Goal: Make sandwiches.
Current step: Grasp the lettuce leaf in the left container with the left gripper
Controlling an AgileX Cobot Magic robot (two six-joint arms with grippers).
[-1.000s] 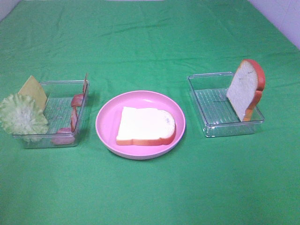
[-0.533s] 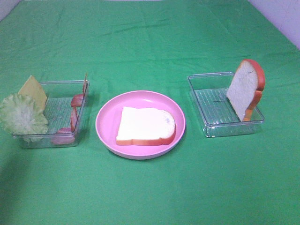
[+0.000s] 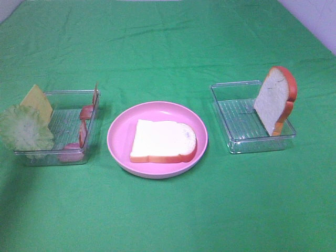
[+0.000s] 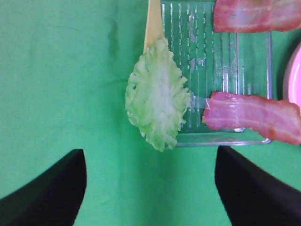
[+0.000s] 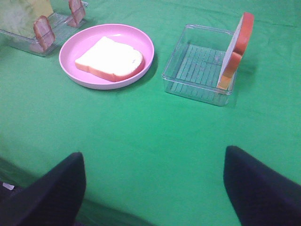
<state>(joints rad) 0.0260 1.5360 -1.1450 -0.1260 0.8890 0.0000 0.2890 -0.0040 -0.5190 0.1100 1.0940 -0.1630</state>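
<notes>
One white bread slice (image 3: 164,140) with an orange-red crust lies flat on the round pink plate (image 3: 118,131). A second bread slice (image 3: 274,100) leans upright in the right clear tray (image 3: 236,118). The left clear tray (image 3: 63,118) holds a pale green lettuce leaf (image 3: 23,128), a yellow cheese square (image 3: 38,101) and pink-red bacon strips (image 3: 84,121). Neither arm shows in the exterior high view. My left gripper (image 4: 150,188) hangs open above the cloth just short of the lettuce leaf (image 4: 157,96) and the bacon (image 4: 251,115). My right gripper (image 5: 153,188) is open, well back from the plate (image 5: 80,70) and right tray (image 5: 197,70).
Green cloth (image 3: 168,210) covers the whole table. A pale wall strip (image 3: 315,16) shows at the far right corner. In the left wrist view the plate's rim (image 4: 294,75) lies just beyond the left tray (image 4: 225,139).
Nothing on the table has moved. The cloth at the near left looks slightly darker, as if under a shadow.
</notes>
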